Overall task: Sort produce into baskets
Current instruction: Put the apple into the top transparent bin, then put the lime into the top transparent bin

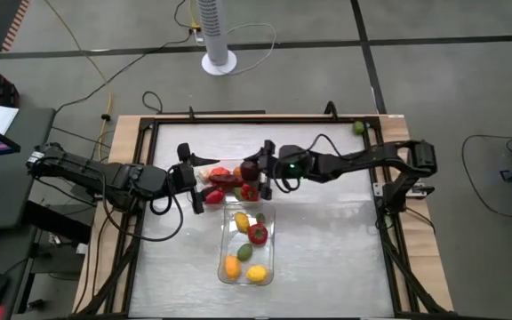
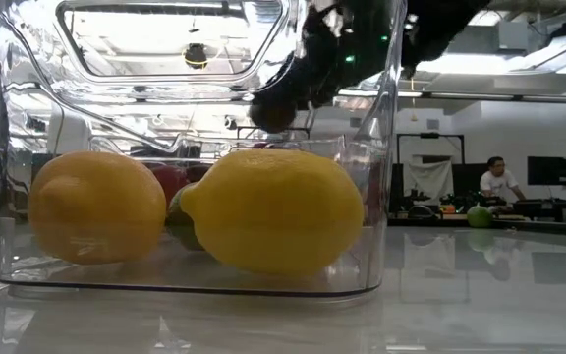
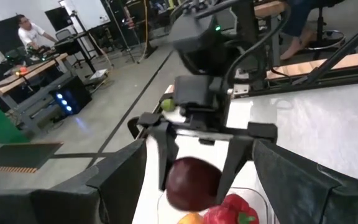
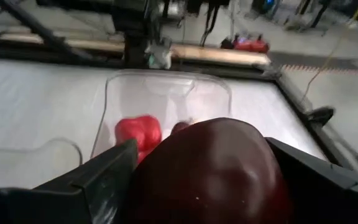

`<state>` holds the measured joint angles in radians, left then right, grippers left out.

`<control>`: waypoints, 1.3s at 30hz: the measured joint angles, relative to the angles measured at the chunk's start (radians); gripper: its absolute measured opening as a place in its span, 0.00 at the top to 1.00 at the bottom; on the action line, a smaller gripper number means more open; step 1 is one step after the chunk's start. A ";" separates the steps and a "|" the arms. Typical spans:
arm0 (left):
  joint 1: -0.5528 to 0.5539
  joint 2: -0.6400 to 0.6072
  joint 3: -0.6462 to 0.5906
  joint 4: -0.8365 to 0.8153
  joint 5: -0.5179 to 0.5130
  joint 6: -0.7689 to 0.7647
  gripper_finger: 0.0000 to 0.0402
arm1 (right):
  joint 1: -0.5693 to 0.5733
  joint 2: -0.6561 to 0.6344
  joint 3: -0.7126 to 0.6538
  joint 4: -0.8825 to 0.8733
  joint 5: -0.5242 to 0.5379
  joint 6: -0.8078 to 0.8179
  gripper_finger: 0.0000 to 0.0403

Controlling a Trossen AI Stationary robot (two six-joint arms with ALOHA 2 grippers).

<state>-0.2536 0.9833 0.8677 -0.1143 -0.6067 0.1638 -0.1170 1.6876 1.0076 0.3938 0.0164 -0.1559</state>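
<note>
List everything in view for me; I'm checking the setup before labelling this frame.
baskets: two, clear; one mid-table, one beside it under the grippers
produce in the mid-table basket: six; two yellow, one red, two green, one orange
produce in the other basket: red pieces, at least two; exact count unclear
maroon piece: one, dark maroon, held above the basket with the red pieces
green piece: one, at a table corner on the right arm's side
fan base: one, white, on the floor beyond the table
person: one, far back in the room
left gripper: open, empty, beside the red pieces
right gripper: shut on the maroon piece
</note>
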 joint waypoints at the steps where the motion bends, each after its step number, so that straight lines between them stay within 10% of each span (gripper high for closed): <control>1: 0.000 0.000 0.000 0.000 0.000 0.000 0.30 | -0.001 0.012 0.022 -0.022 -0.014 0.000 0.10; 14: 0.000 0.000 0.000 -0.011 -0.002 0.000 0.30 | 0.031 0.044 0.216 -0.289 -0.039 -0.037 0.02; 25: 0.000 0.000 0.000 -0.020 -0.003 -0.014 0.30 | -0.007 -0.146 0.140 -0.677 0.293 0.020 0.04; 39: 0.000 0.000 0.000 0.000 -0.003 -0.014 0.30 | -0.445 -0.339 -0.184 -0.808 0.513 0.262 0.08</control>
<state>-0.2539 0.9834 0.8677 -0.1146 -0.6094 0.1493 -0.5615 1.3485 0.8234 -0.4141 0.5290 0.1060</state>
